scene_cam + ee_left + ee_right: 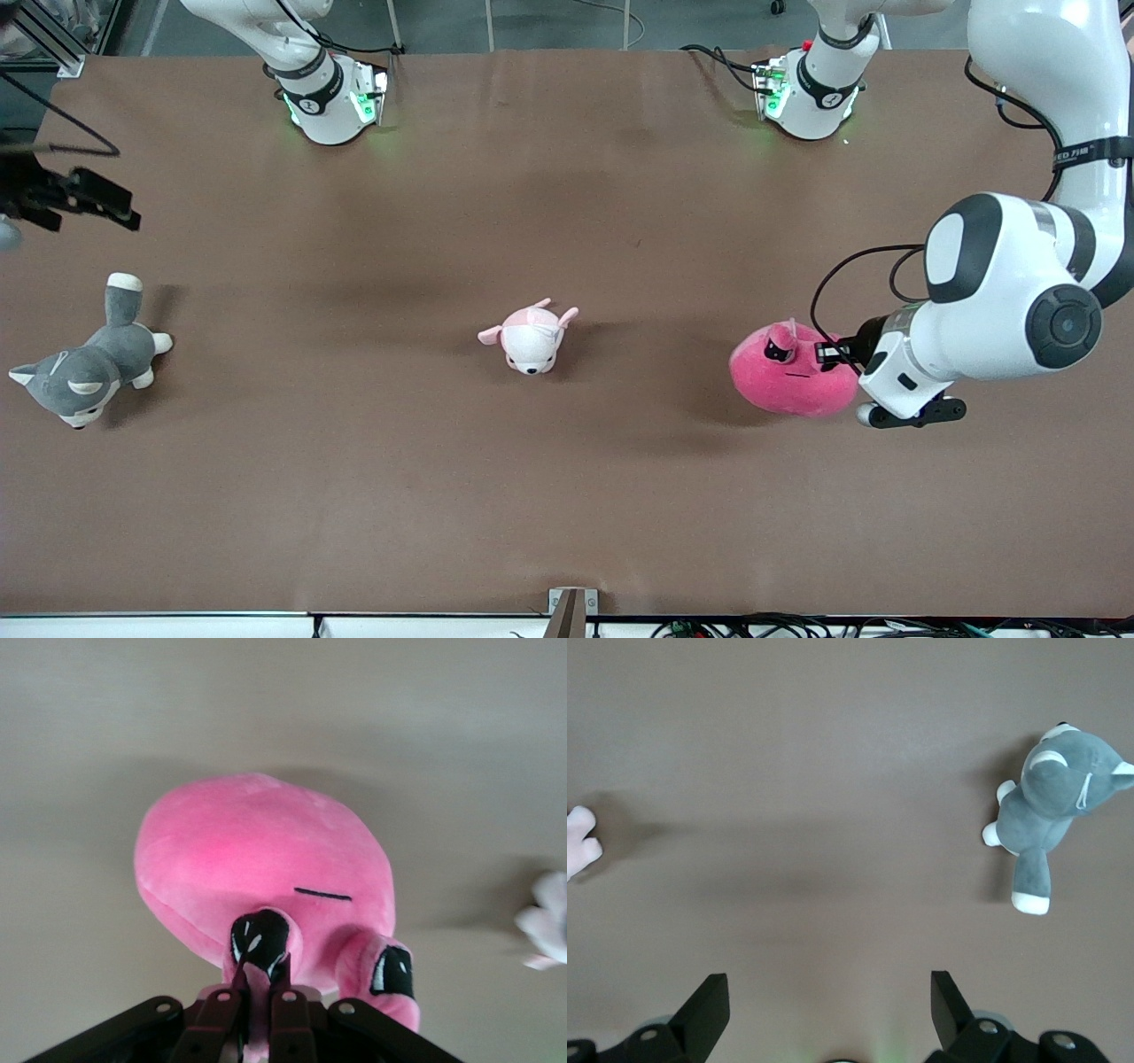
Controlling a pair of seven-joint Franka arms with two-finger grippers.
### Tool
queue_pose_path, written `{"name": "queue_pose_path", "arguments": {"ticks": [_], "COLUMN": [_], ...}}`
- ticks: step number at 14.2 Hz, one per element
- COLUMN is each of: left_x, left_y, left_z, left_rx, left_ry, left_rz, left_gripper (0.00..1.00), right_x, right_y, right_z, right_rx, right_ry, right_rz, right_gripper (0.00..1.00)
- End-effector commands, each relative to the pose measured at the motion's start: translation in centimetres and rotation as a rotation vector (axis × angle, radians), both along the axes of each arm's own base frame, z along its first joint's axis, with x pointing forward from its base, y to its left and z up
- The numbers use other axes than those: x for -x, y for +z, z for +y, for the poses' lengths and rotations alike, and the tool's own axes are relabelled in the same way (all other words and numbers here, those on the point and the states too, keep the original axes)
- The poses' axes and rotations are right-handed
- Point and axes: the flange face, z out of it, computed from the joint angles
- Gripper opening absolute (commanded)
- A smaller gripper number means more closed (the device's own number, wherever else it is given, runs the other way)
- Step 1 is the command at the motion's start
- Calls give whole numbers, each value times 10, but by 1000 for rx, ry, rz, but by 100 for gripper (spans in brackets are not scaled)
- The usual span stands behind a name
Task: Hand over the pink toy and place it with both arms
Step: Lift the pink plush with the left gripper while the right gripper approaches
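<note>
Wide brown tabletop [567, 496] spread out here, two white Franka arms based along its edge farthest from the front camera, and the left arm [1010, 310] is the one in play, bent low at its own end of the table. Its end effector [819, 353] is pressed together on a pinch of plush at the eye end of the pink toy [791, 372], and in the left wrist view the fingers [237, 988] are bunching a fold of fabric right by one black eye, so the left end effector [252, 992] has fabric rather than the body of the pink toy [266, 868]. The toy hangs by the left arm's end, well apart from the others, and it has left the surface. It looks light, soft and squashy, nothing fragile, so it should dangle and swing from that pinch; for the handover I'd judge the round, bare lower bulge the best spot for the second grip, taken deep enough that the fleece doesn't slide out. Next down in size, the grey husky plush [89, 359] lies at the right arm's end, then the small pale pink puppy plush [532, 338] mid-table. The right end effector [84, 202] moves over the table near the husky, jaws spread wide and empty, seen clearly in its own wrist view [828, 1010].
</note>
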Motion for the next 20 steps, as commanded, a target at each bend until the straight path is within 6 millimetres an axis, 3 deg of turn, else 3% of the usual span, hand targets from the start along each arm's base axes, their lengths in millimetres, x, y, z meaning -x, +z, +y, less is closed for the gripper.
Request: {"name": "queue_pose_path", "arguments": {"ticks": [1,2,4,7,10,14,20], "left_x": [1,-1,1,13,31,52,88], "left_y": [38,42,50,63,85,120,168], "left_z": [-48,-70,-114,-171,-217,-246,-288], "left_rx": [76,92,129,251,299,344,425], "left_ry": [35,58,94,124,115,82,93], "left_rz": [-30,-44,-110,-162,-217,-274,-348], "left_gripper": [0,0,0,0,0,0,0], "right_x": [-25,-26,-28,-30,-36,-39,-17], "right_y": [-34,-35,-35,-33,-49,-52,-42], "right_z": [-4,-6,10,48,95,158,266], "right_rx": [18,49,93,79,9,-127,-184], "right_ry": [12,28,55,-41,-203,-367,-687], "right_rz": [36,35,26,-7,-3,-17,-40], "right_gripper": [100,100,100,100,100,100,100]}}
